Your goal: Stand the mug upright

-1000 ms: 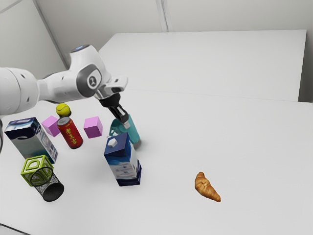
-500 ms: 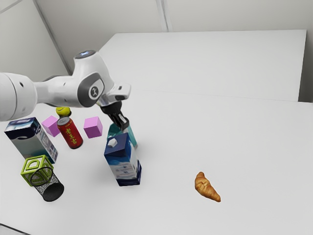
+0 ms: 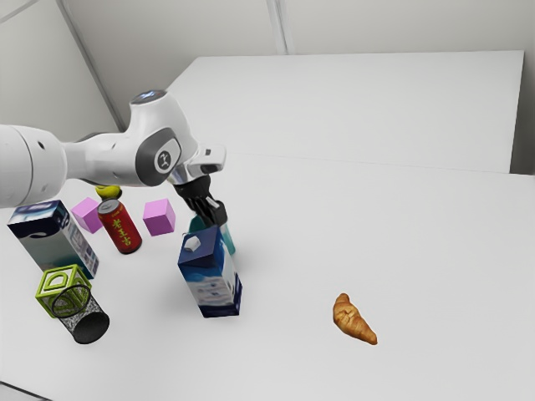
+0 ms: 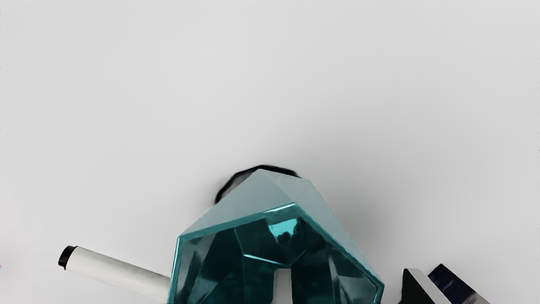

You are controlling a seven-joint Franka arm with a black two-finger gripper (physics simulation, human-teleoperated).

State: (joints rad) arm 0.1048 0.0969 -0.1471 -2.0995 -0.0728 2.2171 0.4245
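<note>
The gripper [image 3: 215, 219] is held open at the mug [image 3: 228, 240], one finger placed inside its mouth, the other outside; near the mug, a blue carton [image 3: 209, 280] is seen.

Pale grey walls [image 3: 393, 25] with a narrow upright strip [image 3: 281, 29] stand behind the white bench [image 3: 435, 251]; a broad white surface [image 3: 359, 104] lies beyond, softly lit

Your white arm [image 3: 117, 159] reaching down to a teal mug [image 3: 228, 239], blue-topped carton [image 3: 209, 280] in front, red can [image 3: 120, 227] between pink cubes [image 3: 159, 218], croissant [image 3: 353, 319] well apart.
</note>
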